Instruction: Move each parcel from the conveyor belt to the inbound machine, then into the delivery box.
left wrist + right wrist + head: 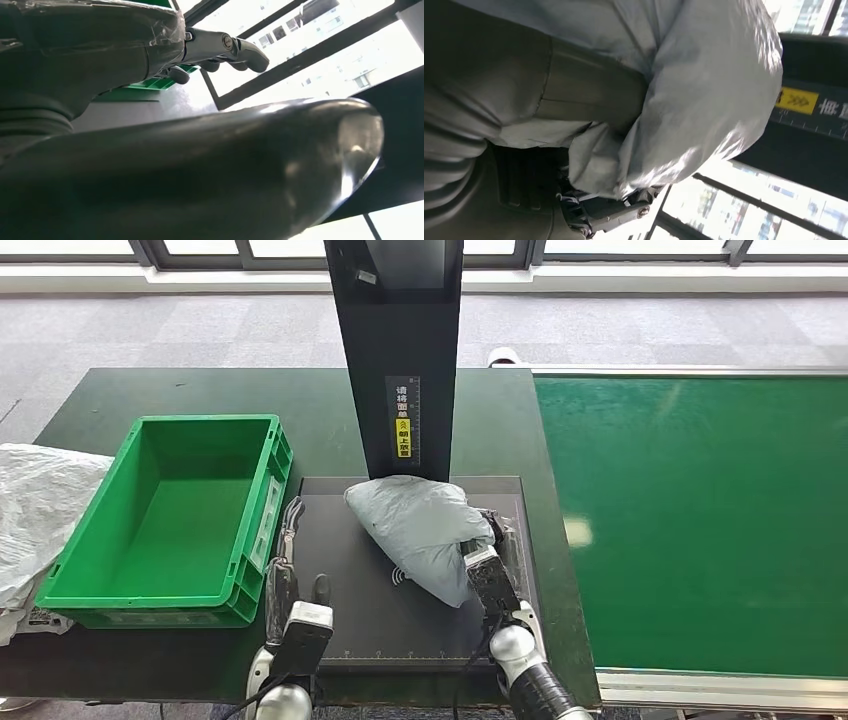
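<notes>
Parcel: your grey crumpled plastic mailer bag (420, 528) lies on the flat black scanner platform (350, 630) of the inbound machine, at 6 o'clock from its black upright column (395, 350).
Right hand: your right hand (485, 558) grips the bag's 4 o'clock edge.
Left hand: your left hand (290, 585) holds nothing, fingers apart, at the platform's 9 o'clock edge.
Box: the green plastic crate (175, 520) sits at 9 o'clock from the platform.
Belt: the green conveyor belt (700, 520) runs at 3 o'clock.

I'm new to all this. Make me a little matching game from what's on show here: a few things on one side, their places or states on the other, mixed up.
Things:
1. grey parcel
2. green crate
3. conveyor belt
4. left hand

States:
A. empty inside
B. bare green surface, nothing on it
C. on the black scanner platform, right hand on it
D. holding nothing, beside the crate

Pairs: 1-C, 2-A, 3-B, 4-D
</notes>
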{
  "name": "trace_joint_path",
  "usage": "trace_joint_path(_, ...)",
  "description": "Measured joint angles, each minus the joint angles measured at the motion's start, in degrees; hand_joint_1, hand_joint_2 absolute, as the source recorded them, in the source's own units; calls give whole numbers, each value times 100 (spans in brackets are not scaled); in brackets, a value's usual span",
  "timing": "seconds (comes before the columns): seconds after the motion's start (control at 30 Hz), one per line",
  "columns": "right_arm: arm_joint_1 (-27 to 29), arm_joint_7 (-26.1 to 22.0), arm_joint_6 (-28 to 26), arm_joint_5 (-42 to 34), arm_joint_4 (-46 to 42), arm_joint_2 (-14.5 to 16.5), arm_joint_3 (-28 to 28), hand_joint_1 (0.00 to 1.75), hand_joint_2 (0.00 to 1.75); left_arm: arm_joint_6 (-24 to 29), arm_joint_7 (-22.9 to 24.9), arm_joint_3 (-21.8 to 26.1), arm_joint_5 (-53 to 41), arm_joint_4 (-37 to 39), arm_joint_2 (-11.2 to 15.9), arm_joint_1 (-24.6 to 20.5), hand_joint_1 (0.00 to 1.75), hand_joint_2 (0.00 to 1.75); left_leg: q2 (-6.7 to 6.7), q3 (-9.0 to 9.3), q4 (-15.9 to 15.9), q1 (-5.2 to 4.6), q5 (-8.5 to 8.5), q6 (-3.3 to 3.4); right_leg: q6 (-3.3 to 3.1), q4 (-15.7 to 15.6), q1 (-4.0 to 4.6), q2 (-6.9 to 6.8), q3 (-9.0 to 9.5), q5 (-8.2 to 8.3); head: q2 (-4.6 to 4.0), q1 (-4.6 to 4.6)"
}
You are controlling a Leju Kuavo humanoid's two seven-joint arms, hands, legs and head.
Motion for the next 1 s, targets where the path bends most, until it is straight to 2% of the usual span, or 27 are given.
trace_joint_path(0.1, 383, 31, 793, 216, -484, -33, 0, 0, 175, -62, -65, 4, 131, -336, 5, 58, 0, 0, -2, -1, 0, 1, -1, 0, -1, 0, 2, -2, 0, -1, -1, 0)
trace_joint_path(0.2, 1145, 257, 1448, 580, -1520, -163, -9, 0, 175, -251, 18, 10, 252, -791, 13, 241, 0, 0, -8, -6, 0, 2, -6, 0, -5, -1, 2, -11, 0, -10, 0, 0)
trace_joint_path(0.33, 2020, 479, 2008, 896, -3005, -261, -199, 0, 175, -606, 145, 20, 379, -1173, 13, 423, 0, 0, -8, -17, 0, 1, -14, 1, -4, -3, 1, -12, -11, -16, 0, 1)
trace_joint_path(0.47, 2565, 363, 2449, 869, -4125, -252, -679, 0, 175, -780, 166, -1, 352, -1235, 4, 416, 0, 0, -7, -17, 0, 0, -17, 5, -3, -6, 0, -13, -12, -16, 0, 1)
trace_joint_path(0.63, 3002, 257, 2733, 812, -4993, -177, -1203, 0, 175, -815, 209, -70, 269, -1156, 5, 316, 0, 0, 2, -12, 1, 0, -16, 5, 1, -6, 0, -4, -11, -10, 0, 0)
trace_joint_path(1.0, 3391, 68, 3024, 972, -5969, 210, -1858, 0, 175, -733, 121, -128, -23, -860, 20, 30, 0, 0, 1, -9, 1, 0, -11, 1, 1, -5, 0, 2, -13, -9, 0, 0)
